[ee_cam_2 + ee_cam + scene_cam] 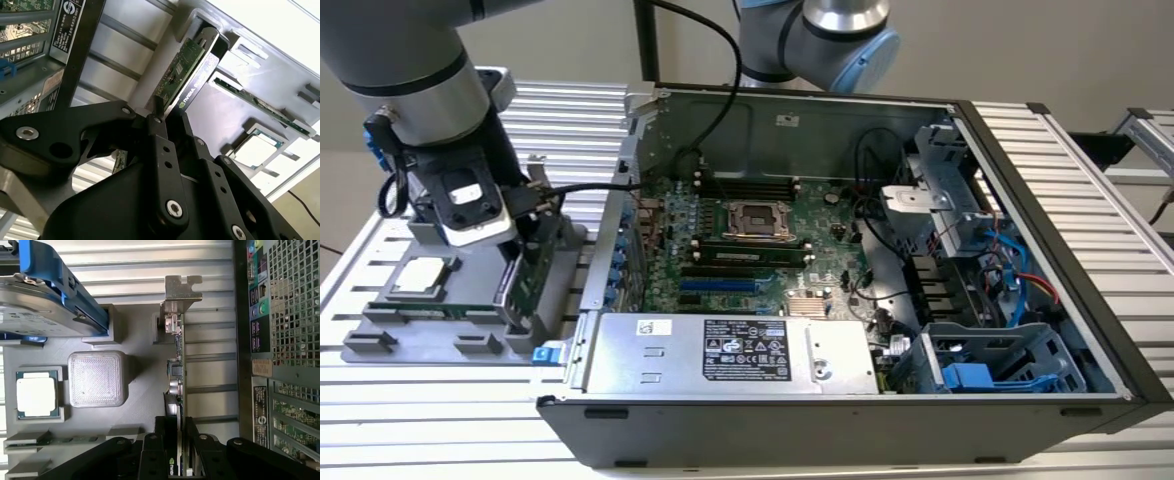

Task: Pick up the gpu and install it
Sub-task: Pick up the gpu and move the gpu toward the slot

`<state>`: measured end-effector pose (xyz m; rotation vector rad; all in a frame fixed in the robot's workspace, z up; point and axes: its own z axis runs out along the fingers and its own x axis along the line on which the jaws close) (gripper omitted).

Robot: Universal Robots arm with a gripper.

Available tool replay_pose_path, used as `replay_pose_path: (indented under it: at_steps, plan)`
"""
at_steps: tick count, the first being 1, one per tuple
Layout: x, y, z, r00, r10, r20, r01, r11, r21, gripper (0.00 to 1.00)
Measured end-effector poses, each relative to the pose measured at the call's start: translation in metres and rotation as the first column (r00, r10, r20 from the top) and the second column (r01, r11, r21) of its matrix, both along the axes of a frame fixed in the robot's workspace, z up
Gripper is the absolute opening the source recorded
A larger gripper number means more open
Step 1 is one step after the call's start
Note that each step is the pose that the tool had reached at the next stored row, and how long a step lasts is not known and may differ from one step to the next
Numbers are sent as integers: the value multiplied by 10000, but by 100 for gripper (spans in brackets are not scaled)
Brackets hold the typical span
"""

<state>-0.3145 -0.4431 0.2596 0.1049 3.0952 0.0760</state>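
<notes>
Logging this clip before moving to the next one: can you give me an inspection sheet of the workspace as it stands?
Surface: slatted metal table carrying a gray parts tray.
Job's things: gpu stands on edge in the tray. The open computer case sits beside the tray, motherboard exposed.
Clutter: processor, hard drive with blue rails and memory stick, all in the tray.
Grippers: gripper at the gpu, jaws closed on its two faces.
Cables: black cable running from the wrist; blue and red wires inside the case.
Surroundings: pale wall; black post behind the case; metal frame off to the right.
</notes>
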Motion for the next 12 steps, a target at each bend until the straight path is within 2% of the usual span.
replay_pose_path:
  at_steps: [12]
  plan:
    - [1, 0, 117, 10000, 1, 0, -1, 10000, 0, 0]
